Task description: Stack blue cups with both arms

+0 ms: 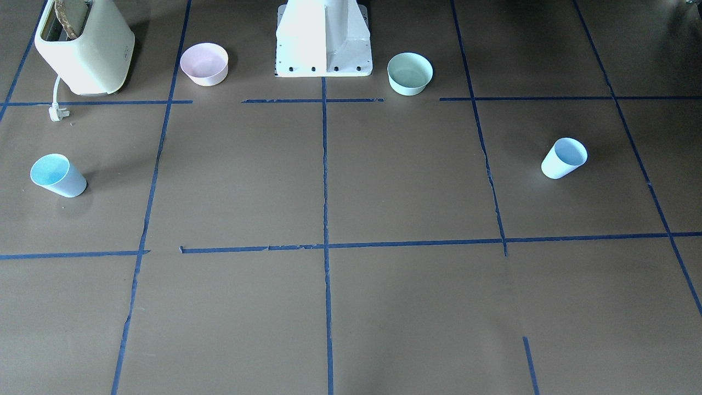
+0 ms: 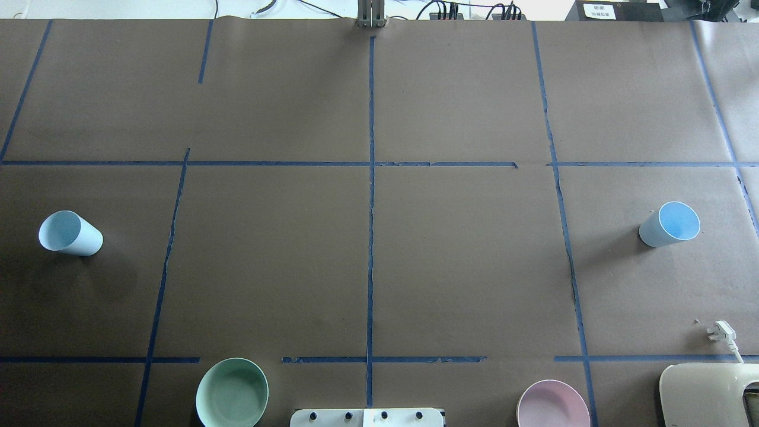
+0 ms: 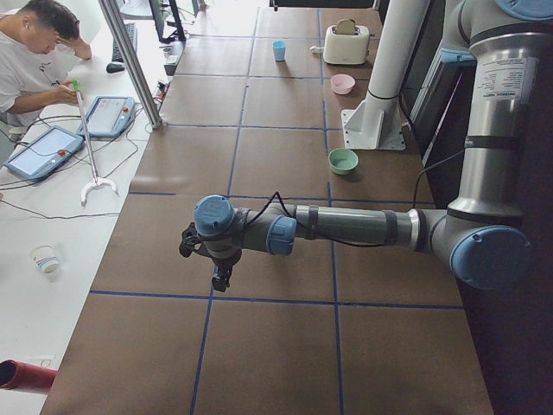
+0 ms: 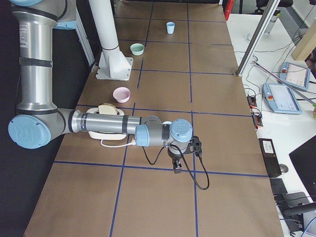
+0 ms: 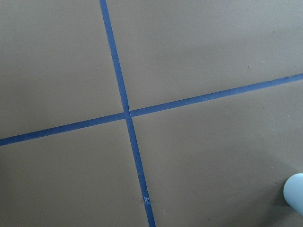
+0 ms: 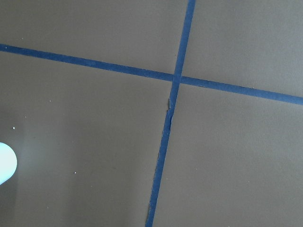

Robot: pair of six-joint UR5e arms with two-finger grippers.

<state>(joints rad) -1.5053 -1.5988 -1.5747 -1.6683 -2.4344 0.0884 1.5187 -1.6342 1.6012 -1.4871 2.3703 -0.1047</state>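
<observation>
Two pale-blue cups stand upright, far apart on the brown table. One cup (image 2: 70,233) is on my left side and also shows in the front view (image 1: 564,158). The other cup (image 2: 670,224) is on my right side and also shows in the front view (image 1: 57,175). My left gripper (image 3: 222,278) hangs over the table and shows only in the exterior left view. My right gripper (image 4: 177,167) shows only in the exterior right view. I cannot tell whether either is open or shut. A cup edge (image 5: 294,194) shows in the left wrist view, and another cup edge (image 6: 5,163) in the right wrist view.
A pink bowl (image 1: 204,63) and a mint-green bowl (image 1: 409,73) flank the white pedestal (image 1: 323,41). A cream toaster (image 1: 82,46) with bread and a loose plug (image 1: 56,112) sits at my right rear. Blue tape lines grid the table. An operator (image 3: 34,60) sits beside it.
</observation>
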